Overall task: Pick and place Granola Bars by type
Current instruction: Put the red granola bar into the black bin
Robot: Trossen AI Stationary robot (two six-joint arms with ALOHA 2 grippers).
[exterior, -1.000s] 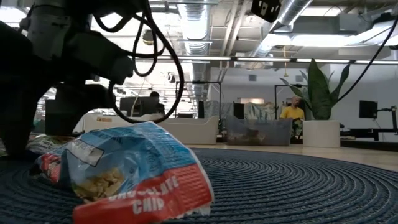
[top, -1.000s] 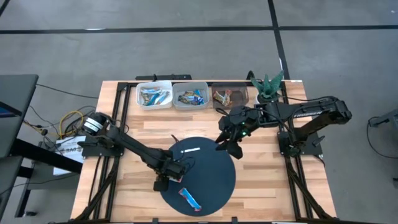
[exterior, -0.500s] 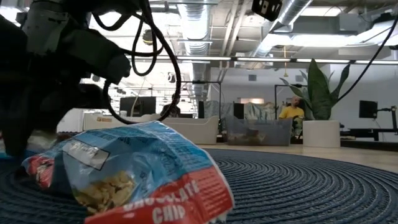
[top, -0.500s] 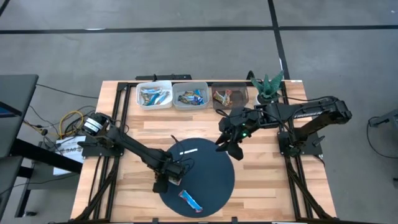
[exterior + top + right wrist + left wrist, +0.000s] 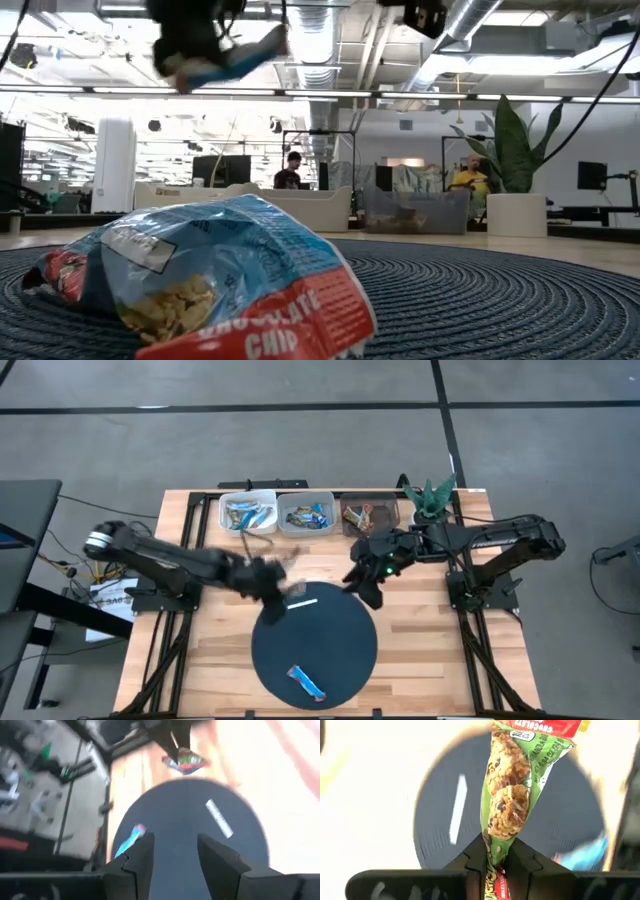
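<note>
Wooden table (image 5: 420, 650), round dark mat (image 5: 330, 645), three bins (image 5: 306, 513)

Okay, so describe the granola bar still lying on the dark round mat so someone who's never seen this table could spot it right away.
Find the dark blue round woven mat in the middle of the wooden table. Near its front edge, away from the three clear bins, lies a blue foil-wrapped granola bar with a red end. The only other thing on the mat is a thin plain white strip, and the green-wrapped bar hangs in the left claw.

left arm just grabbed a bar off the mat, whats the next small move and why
Probably carry it on toward the three bins at the table's far edge. The left gripper has its fingers shut on a green-wrapped granola bar, already lifted clear of the dark mat, where a blue bar remains.
</note>
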